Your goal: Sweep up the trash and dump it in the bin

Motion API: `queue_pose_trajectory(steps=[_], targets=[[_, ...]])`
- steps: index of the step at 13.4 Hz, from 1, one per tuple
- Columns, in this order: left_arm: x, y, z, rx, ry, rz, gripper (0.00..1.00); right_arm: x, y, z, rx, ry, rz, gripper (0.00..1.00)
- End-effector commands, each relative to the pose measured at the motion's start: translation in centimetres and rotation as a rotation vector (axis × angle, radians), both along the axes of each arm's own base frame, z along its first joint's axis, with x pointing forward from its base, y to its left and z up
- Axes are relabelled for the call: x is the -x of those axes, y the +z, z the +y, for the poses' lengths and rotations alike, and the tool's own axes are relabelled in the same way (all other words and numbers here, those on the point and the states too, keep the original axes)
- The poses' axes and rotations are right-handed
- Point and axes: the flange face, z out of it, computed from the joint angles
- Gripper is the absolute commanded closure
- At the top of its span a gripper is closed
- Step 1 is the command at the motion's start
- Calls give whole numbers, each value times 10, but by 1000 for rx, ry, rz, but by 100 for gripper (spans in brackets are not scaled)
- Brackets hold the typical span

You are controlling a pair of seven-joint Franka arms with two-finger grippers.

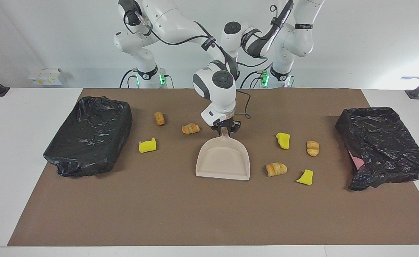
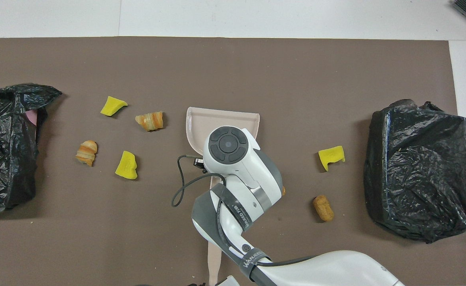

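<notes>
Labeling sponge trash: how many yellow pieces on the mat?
3. One toward the right arm's end; two toward the left arm's end: one nearer the robots, one farther. None looks hidden.

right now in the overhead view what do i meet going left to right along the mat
black bag → bread roll → yellow sponge → yellow sponge → bread roll → dustpan → brown roll → yellow sponge → black bag

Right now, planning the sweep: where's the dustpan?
The dustpan lies mid-mat between the two bins, its handle in the right gripper.
</notes>
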Motion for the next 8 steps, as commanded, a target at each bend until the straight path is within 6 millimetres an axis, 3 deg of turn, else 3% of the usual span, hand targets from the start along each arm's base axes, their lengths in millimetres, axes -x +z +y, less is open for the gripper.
queue_pose_trajectory(steps=[1,2,3,4,6,8], targets=[[-1,-2,6,-4,8,18,100,-9,30,-12,-15,-33,-47,100],[-3,-3,6,-9,12,23,100,-13,47,-25,-15,-38,-58,100],[-5,-1,7,-7,22,24,100,-25,57,-52,0,-46,-47,100],[-19,3,11,-5,66,25,100,-33,64,-71,-5,9,-36,100],[-44,15,23,-39,129,57,100,-32,61,-82,4,237,3,100],[-84,28,46,-55,226,69,100,-33,58,-97,11,326,54,100]])
